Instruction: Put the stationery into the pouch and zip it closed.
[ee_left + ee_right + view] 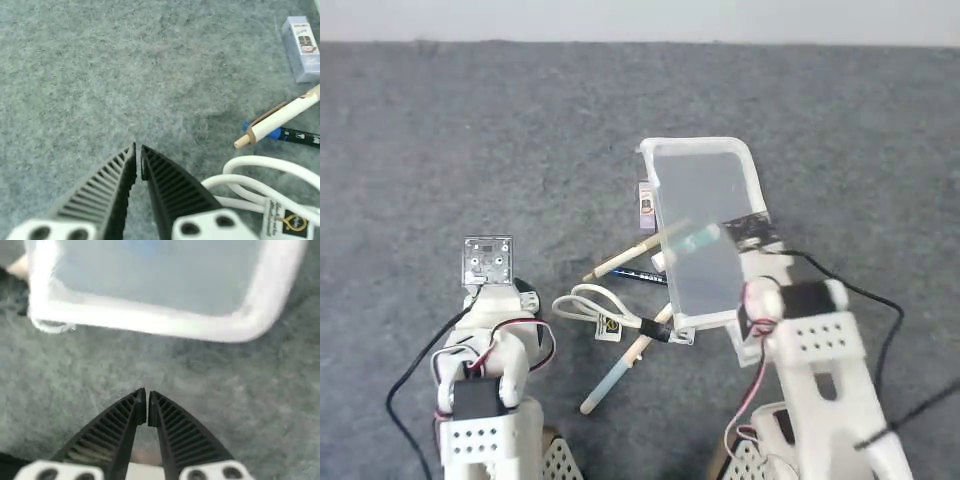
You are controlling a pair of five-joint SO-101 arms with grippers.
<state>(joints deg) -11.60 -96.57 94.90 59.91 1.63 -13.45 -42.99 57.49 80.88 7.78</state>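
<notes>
Two grippers: both are seen with jaws pressed together, and nothing is held between them.
Left gripper (138, 151): held over the bare grey felt (125, 65), near a white cable (260, 167).
Right gripper (146, 396): held over the felt, just short of the pouch's white border.
Pouch (705, 190): laid flat on the felt ahead of the right arm.
Pouch contents: a pale pen-like shape (698, 238) is seen through the clear panel, in line with the beige pen (620, 262). Whether it lies inside or beneath cannot be told.
Outside the pouch: a blue pen (642, 275), an eraser (645, 203) and a second light pen (620, 368) are spread between the arms.
</notes>
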